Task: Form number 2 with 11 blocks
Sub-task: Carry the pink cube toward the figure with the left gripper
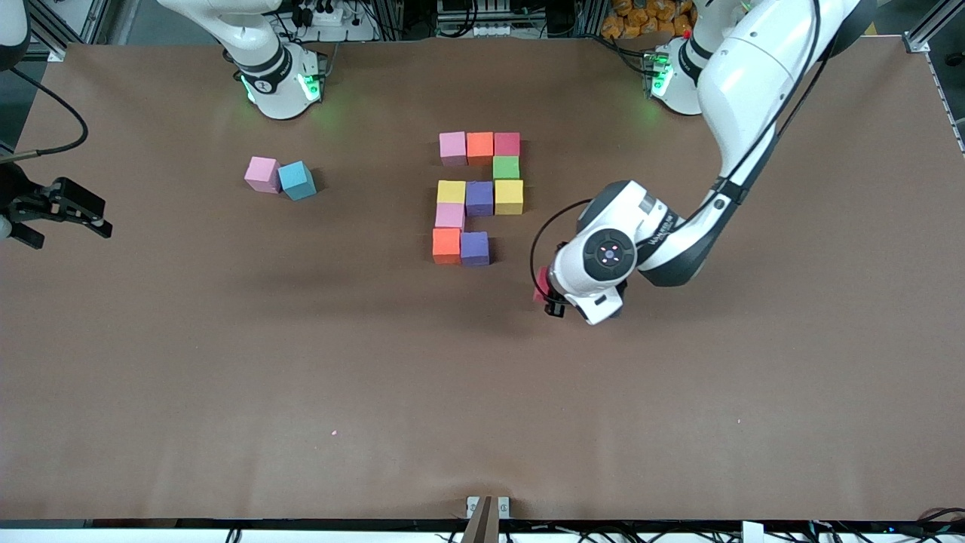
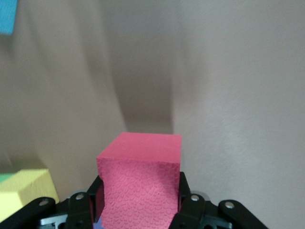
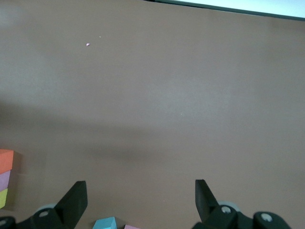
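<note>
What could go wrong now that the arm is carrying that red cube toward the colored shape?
The left tool grips the crimson block only at its end, so the soft foam might twist or slip. The one open spot in the number 2 sits tight beside the purple block, so lowering the cube could nudge that neighbor and spoil the row. The right tool waits open at the table edge.

Matte, pebbled foam crimson block (image 2: 141, 183)

- Crimson block (image 1: 539, 293): mostly hidden under the left wrist in the front view; only a sliver shows.
- Left gripper (image 2: 141, 202): fingers cut off by the frame edge.
- Light-blue cube (image 3: 106, 223), yellow block (image 2: 21, 191): cropped at the edges.
</note>
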Robot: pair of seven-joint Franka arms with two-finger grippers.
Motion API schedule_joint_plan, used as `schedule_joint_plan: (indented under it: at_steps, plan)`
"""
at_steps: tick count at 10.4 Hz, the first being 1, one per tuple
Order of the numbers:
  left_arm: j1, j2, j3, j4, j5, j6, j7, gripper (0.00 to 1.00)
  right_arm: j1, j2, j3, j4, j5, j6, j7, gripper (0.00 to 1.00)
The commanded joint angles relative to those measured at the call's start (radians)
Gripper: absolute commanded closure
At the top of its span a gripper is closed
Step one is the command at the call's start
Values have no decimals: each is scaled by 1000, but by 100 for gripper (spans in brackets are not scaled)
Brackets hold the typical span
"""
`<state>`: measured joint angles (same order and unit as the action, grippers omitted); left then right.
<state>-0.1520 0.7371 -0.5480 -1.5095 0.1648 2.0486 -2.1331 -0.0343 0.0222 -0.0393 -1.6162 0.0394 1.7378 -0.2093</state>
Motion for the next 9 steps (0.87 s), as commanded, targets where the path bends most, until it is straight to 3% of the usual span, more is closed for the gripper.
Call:
schedule_joint_plan:
  at_steps: [1, 9]
  plan:
    - [-37, -8, 5, -35, -24, 2, -137, 40, 4, 15, 4, 19, 8, -14, 24, 0]
    - [-126, -5, 8, -161, 47, 105, -416, 39, 30, 15, 6, 70, -10, -47, 22, 0]
